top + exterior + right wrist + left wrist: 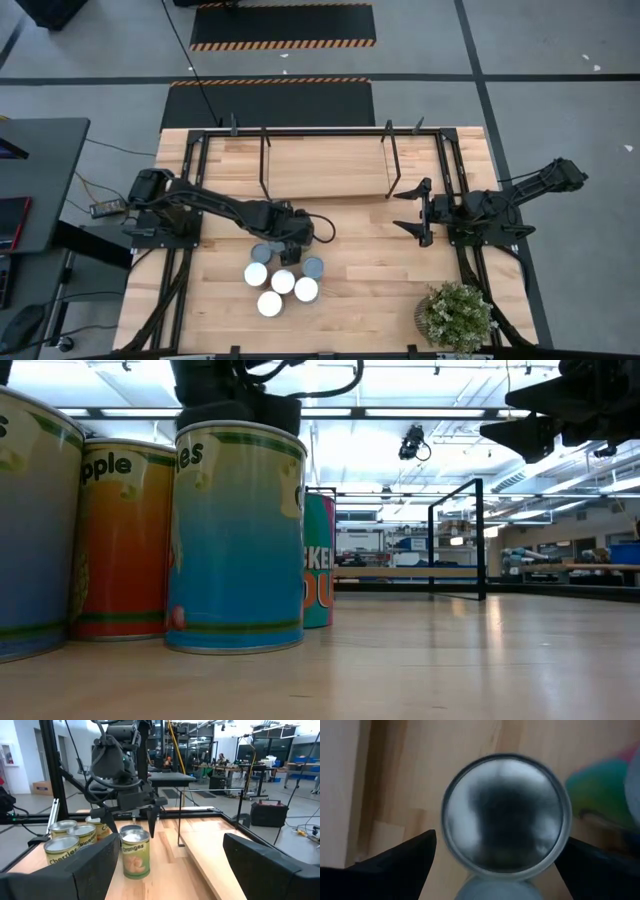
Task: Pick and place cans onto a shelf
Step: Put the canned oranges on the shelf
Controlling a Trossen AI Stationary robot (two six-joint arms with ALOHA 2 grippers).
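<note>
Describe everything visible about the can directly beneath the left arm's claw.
The can is a small upright cylinder standing on the wooden tabletop, at the edge of the cluster nearest the shelf. Its round metallic top is shiny and rimmed; its label reads "Oranges", with fruit pictured on a yellow-to-green ground. The left claw hangs open just above it, one finger on each side of the top, not closed on it. Whether the neighbouring cans touch it cannot be told.
</note>
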